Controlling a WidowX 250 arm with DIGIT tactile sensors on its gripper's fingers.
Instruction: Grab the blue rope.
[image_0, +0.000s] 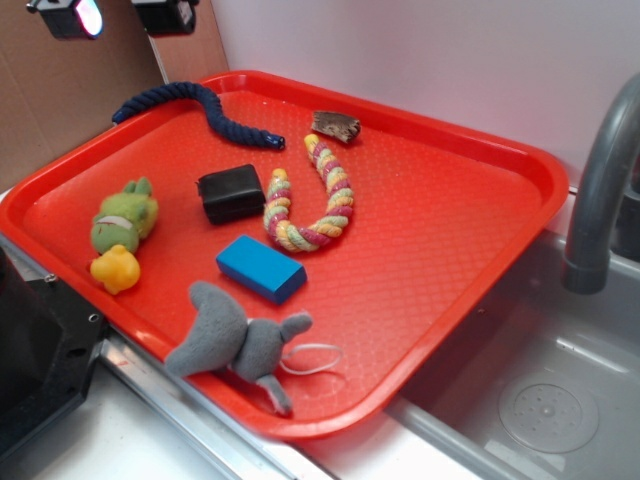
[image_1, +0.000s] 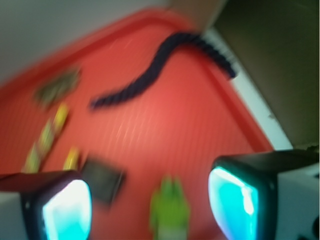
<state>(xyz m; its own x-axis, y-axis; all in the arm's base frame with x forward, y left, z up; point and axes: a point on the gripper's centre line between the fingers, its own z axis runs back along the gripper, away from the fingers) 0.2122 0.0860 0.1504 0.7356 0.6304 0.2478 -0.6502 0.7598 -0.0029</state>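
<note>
A: What's the setting?
B: A steel sink (image_0: 560, 400) with a grey faucet (image_0: 598, 190), white wall behind; a red tray (image_0: 450, 250) sits beside it.
A: What's in the tray?
B: The blue rope (image_0: 205, 108) at the far-left rim, a multicoloured rope (image_0: 318, 200), blue block (image_0: 260, 268), black block (image_0: 230, 193), green toy (image_0: 123, 222), grey toy (image_0: 235, 340).
A: The tool?
B: The tool (image_1: 150, 205) hangs above, fingers spread, empty.

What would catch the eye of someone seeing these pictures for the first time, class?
First the big red tray, which fills most of the exterior view beside a grey sink. Then the toys scattered on it: the blue rope curving along the far edge, the multicoloured rope bent in a U near the middle, and a bright blue block in front of it. In the blurred wrist view the open pincer hangs above the tray, its pads glowing cyan.
</note>
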